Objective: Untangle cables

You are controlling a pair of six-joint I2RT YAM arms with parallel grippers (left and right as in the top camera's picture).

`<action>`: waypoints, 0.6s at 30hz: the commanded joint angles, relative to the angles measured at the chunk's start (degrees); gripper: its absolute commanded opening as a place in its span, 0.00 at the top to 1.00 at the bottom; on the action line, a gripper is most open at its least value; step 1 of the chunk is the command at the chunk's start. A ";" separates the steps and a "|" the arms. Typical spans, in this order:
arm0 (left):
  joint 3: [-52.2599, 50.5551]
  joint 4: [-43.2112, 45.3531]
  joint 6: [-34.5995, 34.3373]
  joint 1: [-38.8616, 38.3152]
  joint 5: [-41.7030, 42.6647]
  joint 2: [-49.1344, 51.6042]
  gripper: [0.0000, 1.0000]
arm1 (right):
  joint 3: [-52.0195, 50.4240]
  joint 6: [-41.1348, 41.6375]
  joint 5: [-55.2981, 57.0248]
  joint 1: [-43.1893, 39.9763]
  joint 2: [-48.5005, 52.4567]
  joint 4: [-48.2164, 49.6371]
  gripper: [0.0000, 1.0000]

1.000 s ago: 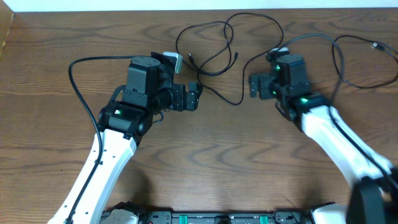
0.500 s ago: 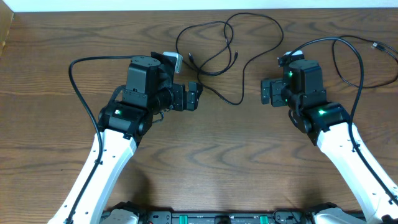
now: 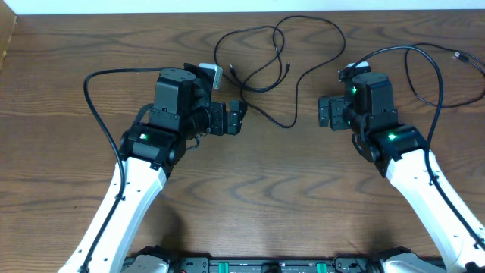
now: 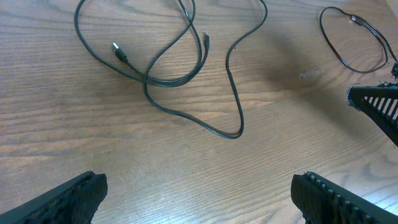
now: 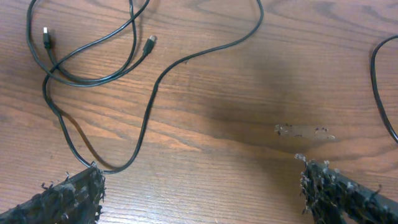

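A thin black cable (image 3: pixel 290 126) lies in crossed loops at the table's far middle, its sharp bend between my two grippers. In the left wrist view (image 4: pixel 233 132) its two small plug ends (image 4: pixel 118 51) lie inside the loops. In the right wrist view (image 5: pixel 147 118) the bend lies just beside my left finger. A second thin black cable, with its plug end (image 3: pixel 458 54), lies at the far right. My left gripper (image 3: pixel 236 117) (image 4: pixel 199 190) is open and empty. My right gripper (image 3: pixel 324 112) (image 5: pixel 202 186) is open and empty. No white strand shows.
The wooden table (image 3: pixel 258 197) ends at a white edge at the back. Thicker black arm cables arc beside each arm (image 3: pixel 87 91) (image 3: pixel 438 76). The right gripper's finger (image 4: pixel 379 106) shows at the right edge of the left wrist view.
My right arm swung right and slightly nearer a second ago, then stopped. The left arm and the cables have not moved.
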 commanded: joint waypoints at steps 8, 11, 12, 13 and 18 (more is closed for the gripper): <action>1.27 -0.20 -0.48 0.15 -0.55 0.22 0.00 | 0.11 -0.55 0.87 -0.07 -0.26 -0.57 0.01; 1.27 -0.20 -0.48 0.15 -0.55 0.22 0.01 | 0.11 -0.55 0.90 -0.09 -0.26 -0.59 0.01; 1.27 -0.20 -0.48 0.15 -0.55 0.22 0.00 | 0.11 -0.55 0.90 -0.09 -0.26 -0.59 0.01; 1.27 -0.20 -0.48 0.15 -0.55 0.22 0.00 | 0.11 -0.55 0.87 -0.09 -0.26 -0.59 0.01; 1.27 -0.20 -0.48 0.15 -0.55 0.22 0.00 | 0.11 -0.55 0.90 -0.09 -0.26 -0.59 0.01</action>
